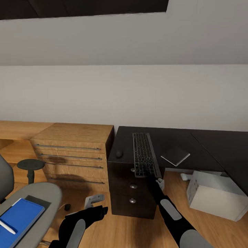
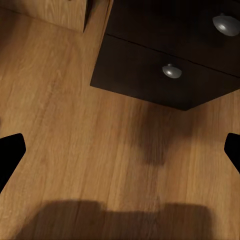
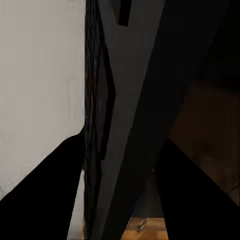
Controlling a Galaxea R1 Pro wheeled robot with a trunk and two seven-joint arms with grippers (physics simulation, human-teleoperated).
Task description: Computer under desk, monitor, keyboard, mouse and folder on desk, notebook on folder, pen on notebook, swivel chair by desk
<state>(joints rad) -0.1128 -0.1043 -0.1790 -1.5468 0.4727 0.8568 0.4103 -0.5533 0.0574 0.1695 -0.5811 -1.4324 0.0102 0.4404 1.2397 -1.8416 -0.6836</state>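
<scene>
The black keyboard (image 1: 143, 157) lies lengthwise on the black desk (image 1: 206, 144), its near end past the front edge. My right gripper (image 1: 151, 175) is shut on that near end; the keyboard (image 3: 100, 125) runs between its fingers (image 3: 45, 192). A black mouse (image 1: 119, 153) sits to its left, a dark notebook (image 1: 175, 155) to its right. The light computer (image 1: 215, 194) stands on the floor under the desk. At lower left, the swivel chair (image 1: 44, 194) carries the blue folder (image 1: 19, 218) and white pen (image 1: 7, 227). My left gripper (image 1: 100, 210) hangs open over the floor. The monitor is out of view.
A wooden drawer cabinet (image 1: 74, 155) stands left of the desk's black drawer unit (image 1: 132, 196) (image 2: 170, 55). A small grey object (image 1: 93, 199) lies on the wood floor by the cabinet. A white wall runs behind the desk.
</scene>
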